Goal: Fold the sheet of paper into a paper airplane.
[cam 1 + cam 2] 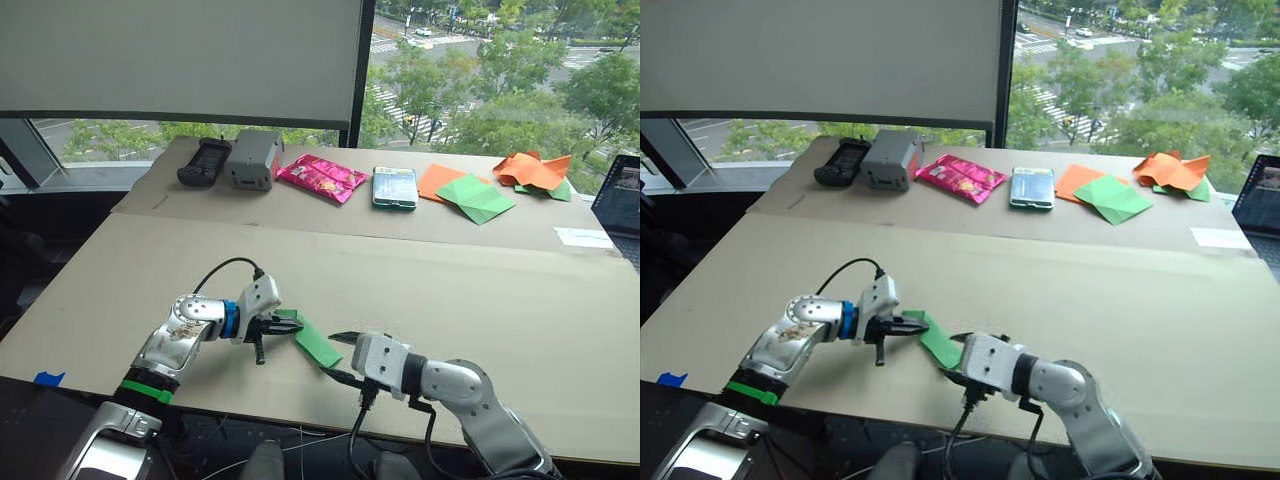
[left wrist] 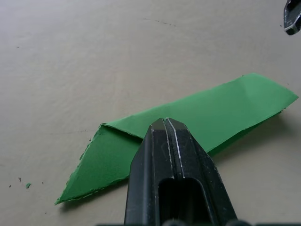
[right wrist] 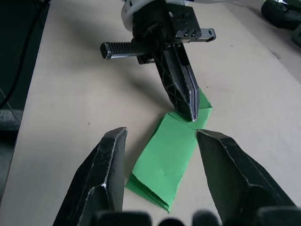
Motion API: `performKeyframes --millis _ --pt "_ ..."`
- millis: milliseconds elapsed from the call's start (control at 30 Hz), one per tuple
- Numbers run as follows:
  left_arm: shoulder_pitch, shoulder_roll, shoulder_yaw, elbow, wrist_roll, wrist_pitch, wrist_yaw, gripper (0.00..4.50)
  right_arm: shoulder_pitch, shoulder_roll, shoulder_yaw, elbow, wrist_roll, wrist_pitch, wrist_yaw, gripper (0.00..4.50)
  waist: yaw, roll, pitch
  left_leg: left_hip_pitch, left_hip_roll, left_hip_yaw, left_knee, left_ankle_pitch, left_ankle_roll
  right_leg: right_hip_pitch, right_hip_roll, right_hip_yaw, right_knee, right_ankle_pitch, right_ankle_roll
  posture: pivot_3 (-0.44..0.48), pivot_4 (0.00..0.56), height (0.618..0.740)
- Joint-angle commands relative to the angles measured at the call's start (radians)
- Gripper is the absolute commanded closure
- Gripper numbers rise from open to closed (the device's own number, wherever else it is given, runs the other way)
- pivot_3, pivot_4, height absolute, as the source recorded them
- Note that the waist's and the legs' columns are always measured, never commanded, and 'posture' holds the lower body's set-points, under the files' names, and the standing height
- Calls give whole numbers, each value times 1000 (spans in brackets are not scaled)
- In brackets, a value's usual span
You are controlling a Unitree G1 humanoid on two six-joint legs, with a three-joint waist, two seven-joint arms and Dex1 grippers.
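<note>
The paper airplane [image 1: 316, 344] is a narrow folded wedge of bright green paper lying near the table's front edge, also seen in the left wrist view [image 2: 225, 108] and the right wrist view [image 3: 164, 160]. My left gripper [image 1: 289, 324] is shut, its tips pressing on top of the wedge [image 2: 164, 123] near its left end. My right gripper [image 1: 336, 357] stands open at the wedge's other end, one finger [image 3: 110, 155] on each side of the paper without touching it.
Along the table's far edge lie a black handheld device [image 1: 204, 160], a grey box [image 1: 250, 158], a pink packet [image 1: 322, 177], a phone [image 1: 395, 187], a paler green folded paper [image 1: 477, 197] and orange papers [image 1: 532, 170]. A laptop [image 1: 620, 195] stands at the right.
</note>
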Motion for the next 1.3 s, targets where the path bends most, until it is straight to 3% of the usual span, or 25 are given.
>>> performKeyframes --millis 33,300,833,1300 --pt "-1 5 3 3 11 -24 -6 4500 -46 53 -62 -21 54 92 -70 1877 1 0 0 0 0 0 0 0 0 0 0 0 0 0 0 0 150 713" --pt "4 9 5 11 21 -30 -9 4500 -122 138 6 121 22 165 -182 4421 1 1 0 0 0 0 0 0 0 -1 0 0 1 0 0 0 150 713" --pt "-23 -9 -35 61 84 -65 5 4500 -166 162 72 254 -11 168 -246 4467 1 2 -1 0 0 0 0 0 0 -1 0 0 2 0 0 0 150 713" --pt "-30 -28 -68 81 115 -88 0 4500 -152 148 119 290 -27 329 -248 4467 1 5 -11 0 0 0 0 0 0 -1 0 0 3 0 0 0 150 713"
